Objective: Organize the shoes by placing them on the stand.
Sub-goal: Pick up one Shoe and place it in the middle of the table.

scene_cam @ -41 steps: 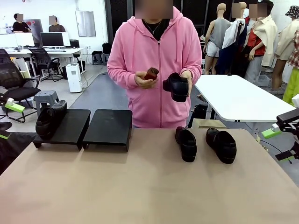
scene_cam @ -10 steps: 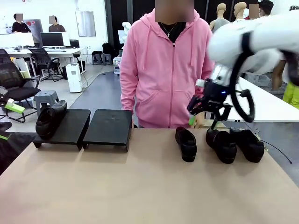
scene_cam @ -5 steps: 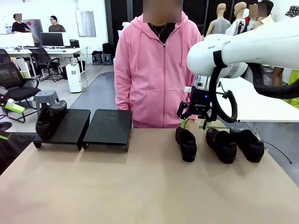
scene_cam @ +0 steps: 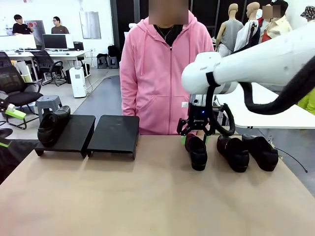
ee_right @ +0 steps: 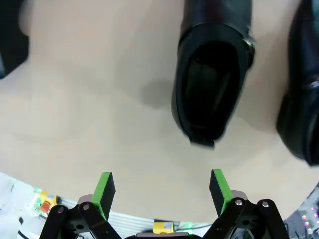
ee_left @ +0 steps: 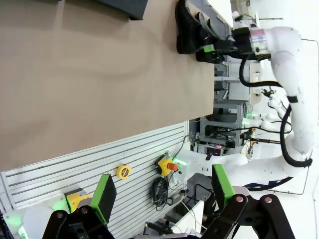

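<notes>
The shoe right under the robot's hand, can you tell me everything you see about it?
This shoe is black and shiny, like leather, with a round toe and an open top. It sits flat on the tan table, toe toward the person. The right gripper hangs over its heel, fingers open, not touching it. Another shoe lies to its right, with a gap between.

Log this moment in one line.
right gripper open at heel of leftmost table shoe | left gripper open, empty | stand: one shoe | table: two more shoes
</notes>
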{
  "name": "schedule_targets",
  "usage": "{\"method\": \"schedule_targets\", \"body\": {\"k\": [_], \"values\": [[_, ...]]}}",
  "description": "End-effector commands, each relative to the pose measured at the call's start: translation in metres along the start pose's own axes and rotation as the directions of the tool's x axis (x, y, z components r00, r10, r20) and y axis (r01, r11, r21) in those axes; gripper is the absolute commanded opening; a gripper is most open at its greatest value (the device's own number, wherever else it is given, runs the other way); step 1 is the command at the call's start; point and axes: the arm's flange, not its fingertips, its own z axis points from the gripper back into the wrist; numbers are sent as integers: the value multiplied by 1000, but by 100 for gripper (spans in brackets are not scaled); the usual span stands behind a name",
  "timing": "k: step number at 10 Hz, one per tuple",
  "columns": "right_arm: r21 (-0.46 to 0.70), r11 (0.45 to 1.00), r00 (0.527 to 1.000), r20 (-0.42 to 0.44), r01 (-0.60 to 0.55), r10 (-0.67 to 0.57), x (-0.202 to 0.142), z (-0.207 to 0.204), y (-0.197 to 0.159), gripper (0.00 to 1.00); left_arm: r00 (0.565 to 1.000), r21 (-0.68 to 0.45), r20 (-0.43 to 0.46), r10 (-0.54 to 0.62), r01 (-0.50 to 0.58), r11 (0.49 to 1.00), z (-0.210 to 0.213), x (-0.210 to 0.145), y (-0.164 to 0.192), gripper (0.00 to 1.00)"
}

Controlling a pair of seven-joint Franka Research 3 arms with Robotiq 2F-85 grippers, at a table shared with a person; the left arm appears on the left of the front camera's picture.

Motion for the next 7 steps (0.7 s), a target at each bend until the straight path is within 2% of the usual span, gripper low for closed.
{"method": "schedule_targets", "body": {"k": [1,2,4,5,7], "values": [[-26,998,998,38,50,-49,36,-13,-4,100,1000,2,-6,-18,18,1000,2,-1,3,100],[-18,997,996,42,74,-73,49,-26,-1,100,1000,2,-6,-18,18,1000,2,-1,3,100],[2,998,992,102,69,-69,63,-44,-1,100,1000,2,-6,-18,18,1000,2,-1,3,100],[28,999,996,80,41,-43,66,-50,0,100,1000,2,-6,-18,18,1000,2,-1,3,100],[21,997,996,56,68,-69,70,-57,0,100,1000,2,-6,-18,18,1000,2,-1,3,100]]}}
